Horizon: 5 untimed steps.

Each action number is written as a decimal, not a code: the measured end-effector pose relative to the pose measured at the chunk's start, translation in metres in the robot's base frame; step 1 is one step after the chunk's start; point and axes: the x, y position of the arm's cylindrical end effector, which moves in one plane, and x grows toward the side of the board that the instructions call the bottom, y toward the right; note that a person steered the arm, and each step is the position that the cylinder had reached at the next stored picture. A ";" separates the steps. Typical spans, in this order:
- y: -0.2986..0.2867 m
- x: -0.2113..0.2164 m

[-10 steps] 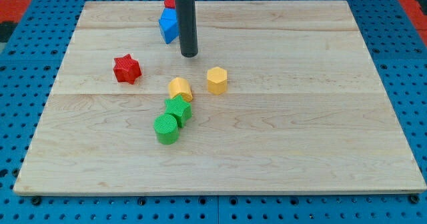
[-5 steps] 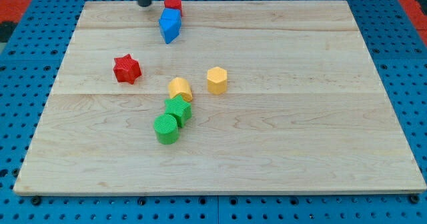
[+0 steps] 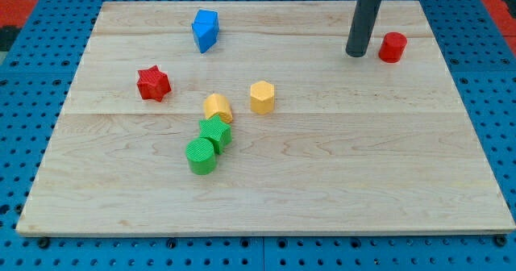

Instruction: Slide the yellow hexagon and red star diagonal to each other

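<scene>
While your rod, which carried no fingers, set my tip (image 3: 355,54) beside the red cylinder (image 3: 393,47), the yellow hexagon (image 3: 262,97) and red star (image 3: 153,84) sat apart.

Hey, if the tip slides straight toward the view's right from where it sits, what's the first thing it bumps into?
Most likely the red cylinder, which sits just to the view's right of my tip, a small gap apart. Nothing else lies between them.

My tip (image 3: 355,55) and red cylinder (image 3: 393,47) — apparently pushed — now sit top right.
</scene>
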 end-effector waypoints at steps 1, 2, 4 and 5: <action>0.000 0.000; -0.014 0.011; -0.016 0.068; -0.016 0.114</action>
